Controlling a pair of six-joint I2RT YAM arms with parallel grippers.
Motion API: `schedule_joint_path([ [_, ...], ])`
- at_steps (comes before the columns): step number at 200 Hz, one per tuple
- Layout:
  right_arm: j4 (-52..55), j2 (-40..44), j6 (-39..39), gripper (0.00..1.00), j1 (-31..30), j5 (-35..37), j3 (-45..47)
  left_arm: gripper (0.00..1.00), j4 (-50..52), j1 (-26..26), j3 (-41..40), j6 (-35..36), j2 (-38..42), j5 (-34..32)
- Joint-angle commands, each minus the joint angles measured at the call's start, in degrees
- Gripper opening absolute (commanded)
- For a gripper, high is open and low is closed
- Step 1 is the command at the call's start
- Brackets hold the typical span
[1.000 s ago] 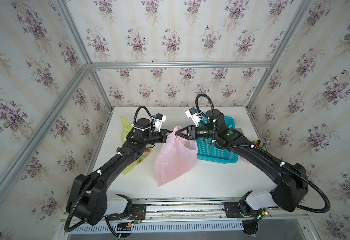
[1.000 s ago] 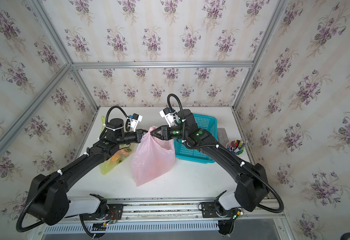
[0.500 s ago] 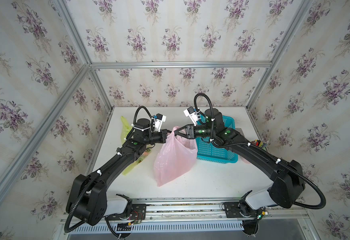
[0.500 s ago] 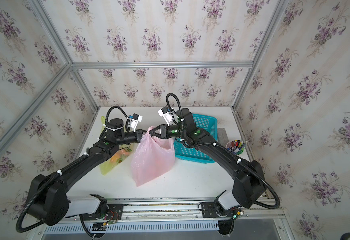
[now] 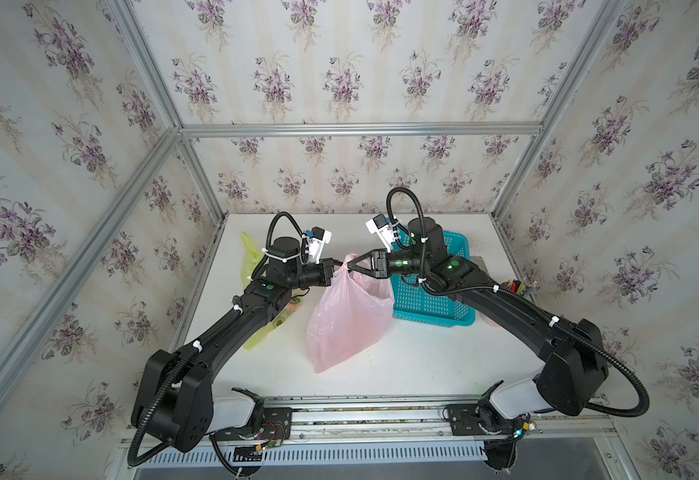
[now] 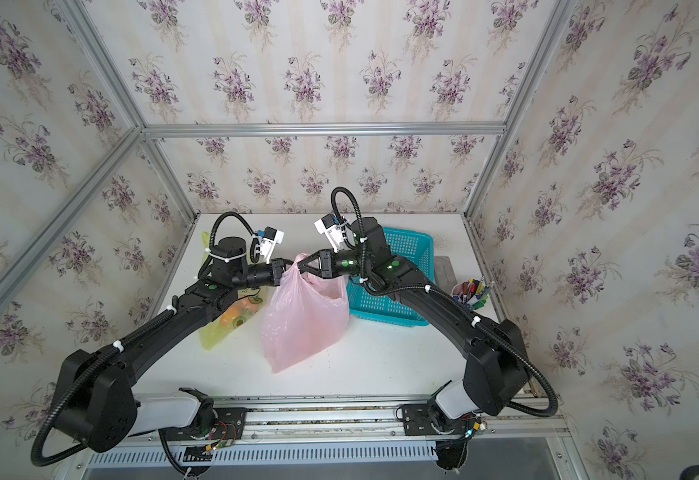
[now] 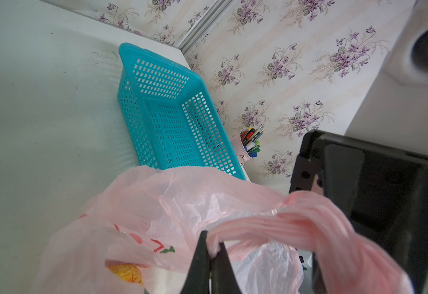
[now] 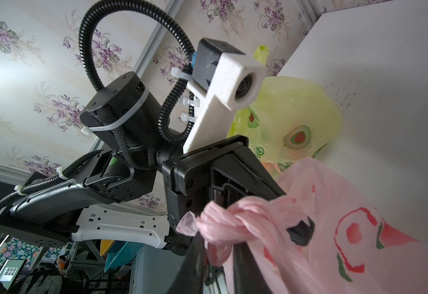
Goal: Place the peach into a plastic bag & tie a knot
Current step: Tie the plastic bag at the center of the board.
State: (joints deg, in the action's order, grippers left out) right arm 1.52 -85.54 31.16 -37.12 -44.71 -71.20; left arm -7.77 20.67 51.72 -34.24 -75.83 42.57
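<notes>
Pink bag [image 5: 348, 320] held up just beside teal basket [image 5: 435, 307], peach [image 7: 126, 272] low inside. Left jaws pinch twisted handle [image 7: 271, 229]; right jaws narrow on knotted bunch [image 8: 223, 224]. Pull too hard and you tear film; slack grip, knot slips loose.

Teal mesh basket [image 5: 435, 301] near table [image 5: 402, 365] right edge, toward back. Pink cup of pens [image 6: 471, 291] just beside basket, at right edge. Yellow-green printed bag [image 6: 215, 332] lying along left edge, orange fruit showing through. Violet-flowered wallpaper [image 5: 339, 83], aluminium frame [image 5: 360, 129] around.
</notes>
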Motion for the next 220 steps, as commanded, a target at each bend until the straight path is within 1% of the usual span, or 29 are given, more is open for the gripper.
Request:
schedule_joint_path([
  [1, -2.14, -0.16, 0.15, 0.11, -0.14, -0.88, 0.23, 0.0, -1.99, 0.04, 0.04, -0.44, 0.36, 0.43],
  [29, -2.77, 0.4, 0.61, 0.0, -0.21, -1.08, 0.7, 0.0, -1.83, -0.01, 0.17, -0.39, 0.72, 0.07],
  [49, -3.86, 1.49, 1.46, 0.0, -0.23, -1.58, 1.57, 0.0, 0.06, 0.03, 1.18, 0.57, 1.01, -1.0],
  [65, -3.58, 2.67, 1.63, 0.0, -0.41, -1.79, 2.39, 0.0, 4.87, -0.01, 3.4, 3.25, 1.26, -3.52],
  [105, -2.43, 6.61, 0.63, 0.0, -1.66, -1.7, 6.98, 0.0, 15.45, -0.81, 10.66, 9.74, 1.88, -13.99],
  [130, -1.08, 9.33, -0.28, 0.0, -3.2, -0.53, 9.64, 0.0, 20.14, -1.1, 15.14, 13.58, 0.93, -18.95],
  [164, 0.36, 12.55, -0.93, 0.0, -5.04, 0.95, 13.03, 0.0, 22.12, -1.27, 17.69, 15.75, 0.08, -24.56],
  [220, 3.94, 15.63, -2.67, 0.0, -6.25, 2.79, 18.39, 0.0, 23.58, -1.84, 20.05, 16.74, -3.44, -30.46],
])
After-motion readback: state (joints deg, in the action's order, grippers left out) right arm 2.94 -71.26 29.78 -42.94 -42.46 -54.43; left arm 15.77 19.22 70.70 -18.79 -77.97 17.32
